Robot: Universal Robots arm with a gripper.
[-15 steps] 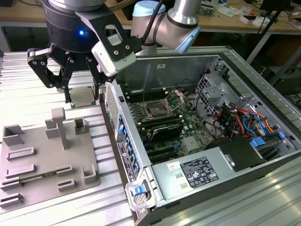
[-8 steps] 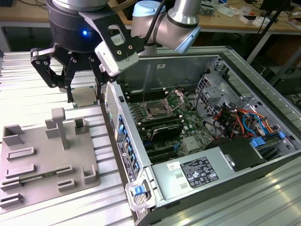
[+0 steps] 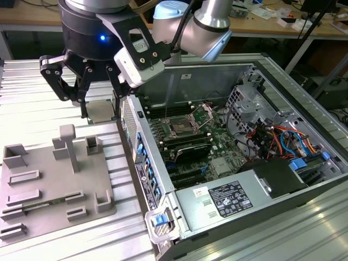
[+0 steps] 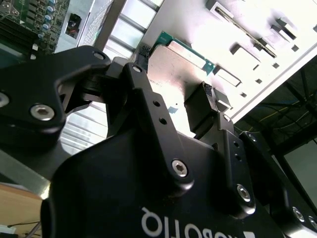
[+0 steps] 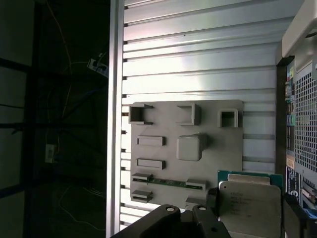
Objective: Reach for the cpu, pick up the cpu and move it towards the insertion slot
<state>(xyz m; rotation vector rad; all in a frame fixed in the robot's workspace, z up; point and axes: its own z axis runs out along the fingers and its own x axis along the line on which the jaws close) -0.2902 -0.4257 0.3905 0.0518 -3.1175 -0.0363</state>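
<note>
The cpu is pinched between the 2 fingers of the hand, which are pressed in on 2 opposite edges of the chip. In the first wrist view the cpu is seen face-up between the dark pads, with its green board edge showing beyond the metal face. In the second wrist view the same flat plate is seen wedged between the pads. The chip is held level and is nearly square, so no long axis is to be reckoned with.

The cpu is judged to be clear of the grey tray, which lies below the hand and to the side away from the case, on the ribbed counter. The pick-up is therefore taken as done, and the carry as barely begun.

The insertion slot lies on the other side of the hand, beyond the finger that is nearer the open computer case. It is set lower than the hand, on the green motherboard. It is kept apart from the hand by the perforated case wall, which stands just beside that finger. The slot's metal frame and wire levers are seen, with its dark centre uncovered.
</note>
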